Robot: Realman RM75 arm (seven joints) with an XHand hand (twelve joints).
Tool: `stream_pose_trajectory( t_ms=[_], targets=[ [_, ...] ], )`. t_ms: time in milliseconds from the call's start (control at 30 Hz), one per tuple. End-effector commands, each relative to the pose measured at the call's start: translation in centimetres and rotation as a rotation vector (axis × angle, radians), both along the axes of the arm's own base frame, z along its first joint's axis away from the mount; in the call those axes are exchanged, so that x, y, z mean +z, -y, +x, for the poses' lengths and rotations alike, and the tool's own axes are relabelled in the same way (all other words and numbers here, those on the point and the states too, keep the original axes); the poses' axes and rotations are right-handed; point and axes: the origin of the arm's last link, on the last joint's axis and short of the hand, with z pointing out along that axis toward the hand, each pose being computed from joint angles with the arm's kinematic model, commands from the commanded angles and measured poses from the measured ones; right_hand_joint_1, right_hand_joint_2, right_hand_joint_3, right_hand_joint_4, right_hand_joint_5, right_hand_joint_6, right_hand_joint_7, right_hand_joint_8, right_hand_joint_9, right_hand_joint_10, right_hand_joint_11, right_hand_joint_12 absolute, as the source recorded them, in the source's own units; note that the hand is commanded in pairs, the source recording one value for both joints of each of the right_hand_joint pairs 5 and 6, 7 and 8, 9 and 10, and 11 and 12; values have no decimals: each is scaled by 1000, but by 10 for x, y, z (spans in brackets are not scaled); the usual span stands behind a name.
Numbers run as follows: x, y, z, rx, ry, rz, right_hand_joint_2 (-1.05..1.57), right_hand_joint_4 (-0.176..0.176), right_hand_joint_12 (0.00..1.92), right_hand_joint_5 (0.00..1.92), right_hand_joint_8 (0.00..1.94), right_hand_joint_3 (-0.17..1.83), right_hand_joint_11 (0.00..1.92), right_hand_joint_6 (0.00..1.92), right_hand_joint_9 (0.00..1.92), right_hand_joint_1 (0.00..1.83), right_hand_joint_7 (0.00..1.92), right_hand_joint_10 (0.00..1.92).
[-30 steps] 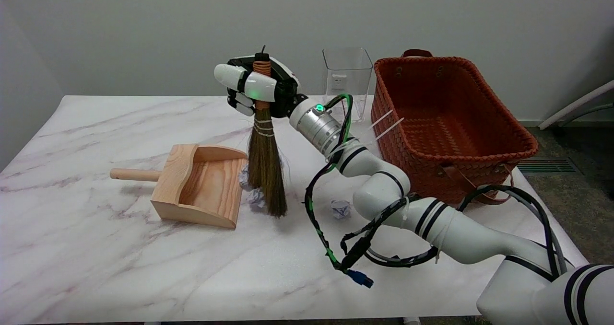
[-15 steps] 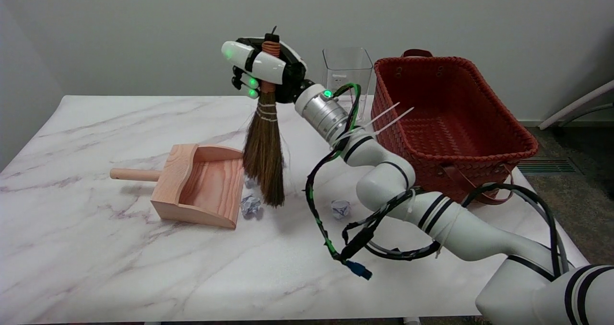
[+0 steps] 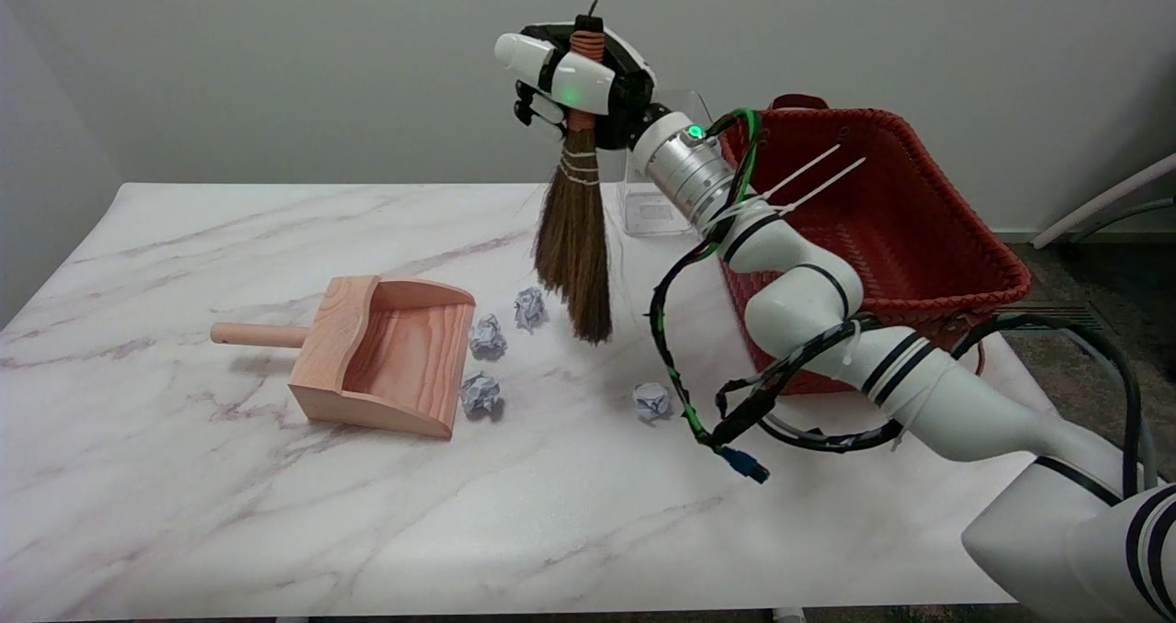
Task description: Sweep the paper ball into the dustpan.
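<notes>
My right hand [image 3: 574,81] grips the top of a small straw broom [image 3: 574,237], which hangs upright in the air with its bristle tips above the table. A wooden dustpan [image 3: 381,356] lies at centre left, its mouth facing right and its handle pointing left. Several crumpled paper balls lie on the marble: one [image 3: 487,337] and another [image 3: 480,393] just outside the dustpan's mouth, a third [image 3: 528,308] left of the bristles, and a further one [image 3: 651,401] to the right, under my forearm. The pan's inside shows no ball.
A red woven basket [image 3: 919,237] stands at the right of the table, partly behind my arm. A clear plastic container [image 3: 654,209] stands behind the broom. Black and green cables [image 3: 707,402] hang from my forearm over the table. The marble table [image 3: 276,513] ends at the near edge.
My hand has lifted the broom up and to the right, away from the dustpan's mouth. The balls that the bristles hid beside the pan now show.
</notes>
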Motion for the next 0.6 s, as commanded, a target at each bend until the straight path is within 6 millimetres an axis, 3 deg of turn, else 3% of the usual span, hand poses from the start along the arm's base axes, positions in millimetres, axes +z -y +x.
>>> stream_pose_trajectory(
  t_ms=[33, 100, 133, 167, 200, 333, 600],
  targets=[
    [38, 18, -30, -88, -204, -87, 1571, 0, 1758, 1920, 1920, 358, 1758, 1920, 1872, 1166, 1920, 1872],
    [31, 22, -41, -104, -235, -82, 1571, 0, 1758, 1920, 1920, 354, 1758, 1920, 1869, 1164, 1920, 1869],
    [13, 22, -40, -77, -253, -40, 1571, 0, 1757, 1920, 1920, 351, 1757, 1920, 1868, 1163, 1920, 1868],
    [-39, 13, -22, -2, -244, 118, 1571, 0, 1755, 1920, 1920, 350, 1755, 1920, 1866, 1162, 1920, 1866],
    [21, 27, -55, -80, -311, -82, 1571, 0, 1749, 1920, 1920, 349, 1749, 1920, 1864, 1161, 1920, 1864],
    [7, 29, -71, -76, -338, -69, 1552, 0, 1741, 1920, 1920, 351, 1741, 1920, 1858, 1168, 1920, 1858],
    [-31, 27, -79, -80, -323, -14, 1537, 0, 1734, 1920, 1920, 356, 1734, 1920, 1854, 1175, 1920, 1854]
  ],
)
